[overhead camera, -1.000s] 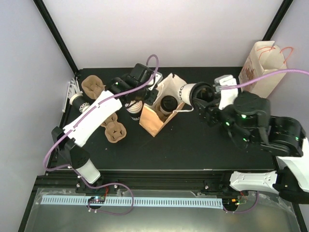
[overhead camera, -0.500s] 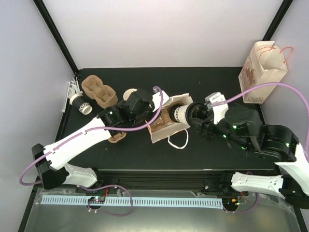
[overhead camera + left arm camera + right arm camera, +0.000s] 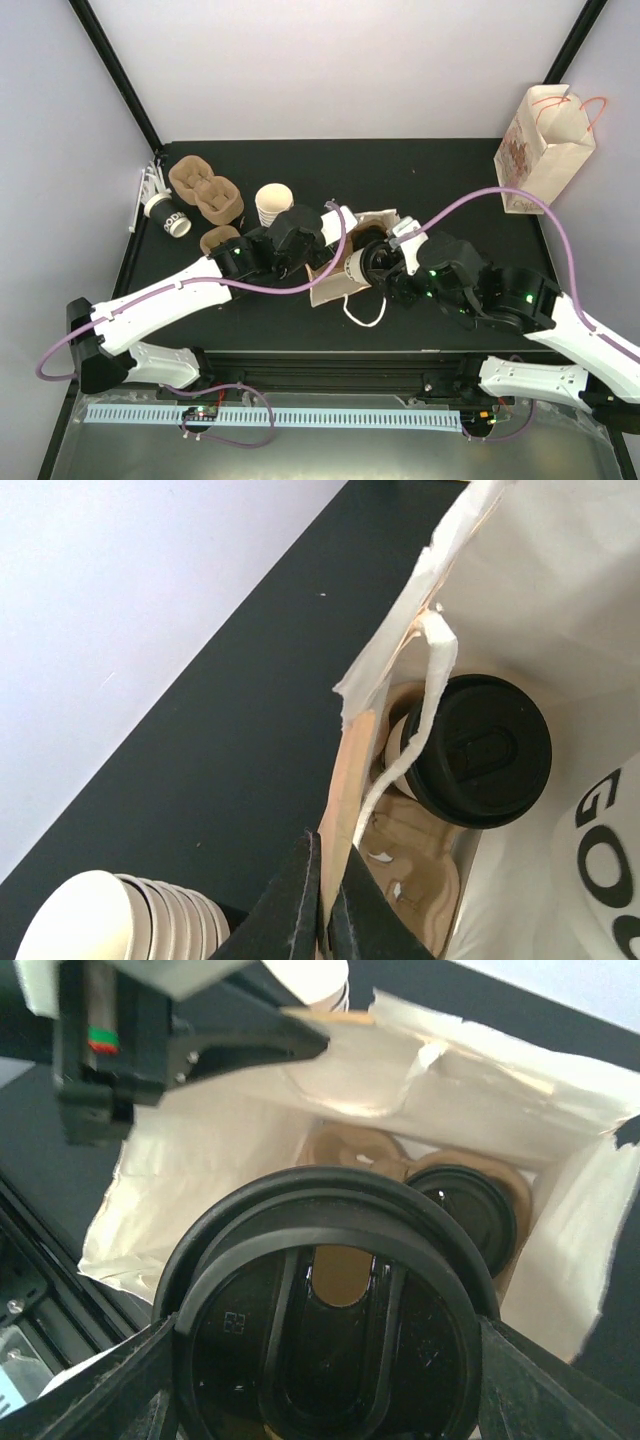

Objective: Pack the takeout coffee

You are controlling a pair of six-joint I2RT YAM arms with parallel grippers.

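My left gripper [image 3: 318, 262] [image 3: 326, 868] is shut on the rim of the white paper bag [image 3: 385, 222] [image 3: 520, 560] [image 3: 480, 1080], which stands open in the middle of the table. My right gripper [image 3: 376, 268] [image 3: 330, 1360] is shut on a takeout coffee [image 3: 354, 268] [image 3: 330, 1310]. That cup is tilted at the bag's mouth, its black lid facing the wrist camera. A second lidded coffee [image 3: 478, 750] [image 3: 468, 1210] sits inside the bag in a brown carrier [image 3: 420, 880]. A third coffee [image 3: 168, 215] lies at the far left.
A stack of empty paper cups [image 3: 273, 203] [image 3: 100, 920] stands just left of the bag. Brown cup carriers [image 3: 205, 187] [image 3: 218, 238] lie at the left. A printed paper bag [image 3: 545, 140] stands at the back right corner. The bag's loose handle [image 3: 365, 312] lies toward the front edge.
My right gripper carried the coffee left and toward me, down to the bag's mouth. The left arm swung lower, drawing the bag nearer. The cup stack is uncovered.
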